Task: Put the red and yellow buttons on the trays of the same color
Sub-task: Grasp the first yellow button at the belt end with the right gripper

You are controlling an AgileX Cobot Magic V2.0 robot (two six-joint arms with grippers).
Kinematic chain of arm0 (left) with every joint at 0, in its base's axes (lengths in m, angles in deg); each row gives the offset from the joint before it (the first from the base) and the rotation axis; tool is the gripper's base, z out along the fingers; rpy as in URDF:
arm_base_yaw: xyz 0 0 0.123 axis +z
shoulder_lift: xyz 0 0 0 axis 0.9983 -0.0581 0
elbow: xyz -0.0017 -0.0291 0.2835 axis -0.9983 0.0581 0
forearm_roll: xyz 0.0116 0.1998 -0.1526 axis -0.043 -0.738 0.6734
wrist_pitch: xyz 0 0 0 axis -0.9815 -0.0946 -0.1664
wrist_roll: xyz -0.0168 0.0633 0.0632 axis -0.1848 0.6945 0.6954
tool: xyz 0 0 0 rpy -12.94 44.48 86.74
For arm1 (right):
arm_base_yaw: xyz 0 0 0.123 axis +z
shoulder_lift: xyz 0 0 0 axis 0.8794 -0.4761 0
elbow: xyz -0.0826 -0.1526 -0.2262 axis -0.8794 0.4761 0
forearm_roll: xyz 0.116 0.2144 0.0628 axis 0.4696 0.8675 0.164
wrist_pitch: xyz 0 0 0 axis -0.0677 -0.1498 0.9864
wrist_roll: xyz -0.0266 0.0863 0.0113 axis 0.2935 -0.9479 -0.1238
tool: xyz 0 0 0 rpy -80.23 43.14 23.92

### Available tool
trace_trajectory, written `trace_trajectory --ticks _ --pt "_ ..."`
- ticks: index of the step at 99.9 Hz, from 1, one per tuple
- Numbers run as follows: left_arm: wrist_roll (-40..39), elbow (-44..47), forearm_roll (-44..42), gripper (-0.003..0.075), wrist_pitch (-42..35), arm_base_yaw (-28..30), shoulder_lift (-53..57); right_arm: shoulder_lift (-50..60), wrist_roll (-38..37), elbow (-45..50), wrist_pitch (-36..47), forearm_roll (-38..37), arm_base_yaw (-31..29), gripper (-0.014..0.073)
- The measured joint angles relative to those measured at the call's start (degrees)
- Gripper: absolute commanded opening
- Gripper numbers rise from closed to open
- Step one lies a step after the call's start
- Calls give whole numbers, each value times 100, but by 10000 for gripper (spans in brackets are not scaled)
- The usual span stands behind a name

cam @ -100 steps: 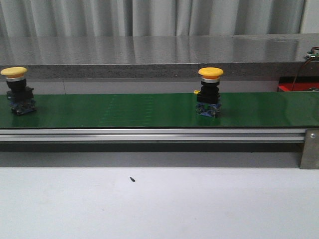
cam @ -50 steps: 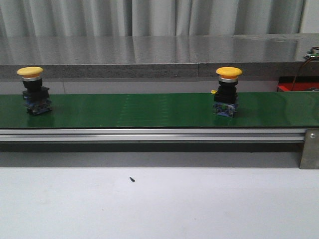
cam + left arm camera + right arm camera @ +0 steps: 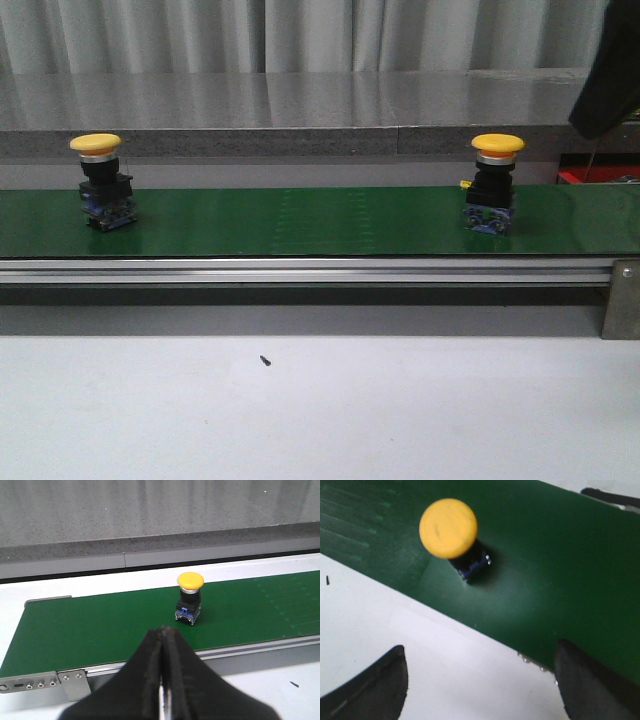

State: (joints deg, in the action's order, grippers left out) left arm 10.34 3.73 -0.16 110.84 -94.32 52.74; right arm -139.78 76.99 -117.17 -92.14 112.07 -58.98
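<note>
Right button [image 3: 496, 183] stood on belt [image 3: 300, 220], 3 o'clock end | right gripper [image 3: 480, 680] above it, jaws wide | left gripper [image 3: 162, 680] pinched closed, empty | we judged it rigid, light, probably top-heavy; grip the black body under the cap

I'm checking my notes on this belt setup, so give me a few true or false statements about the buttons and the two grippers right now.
1. Both buttons on the green belt have yellow caps. True: left button, right button.
2. The left gripper is wide open. False: its fingers are pressed together.
3. The right gripper holds a button. False: it is open and empty.
4. Both buttons stand upright. True.
</note>
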Motion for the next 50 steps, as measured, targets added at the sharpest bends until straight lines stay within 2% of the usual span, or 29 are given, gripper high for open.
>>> trace_trajectory --ticks 35,42,50 --pt "0 0 0 -20 0 0 0 -1242 0 -942 113 -14 271 591" --pt "0 0 0 -20 0 0 0 -1406 0 -1027 146 -60 271 554" --pt "0 0 0 -20 0 0 0 -1566 0 -1094 200 -144 271 458"
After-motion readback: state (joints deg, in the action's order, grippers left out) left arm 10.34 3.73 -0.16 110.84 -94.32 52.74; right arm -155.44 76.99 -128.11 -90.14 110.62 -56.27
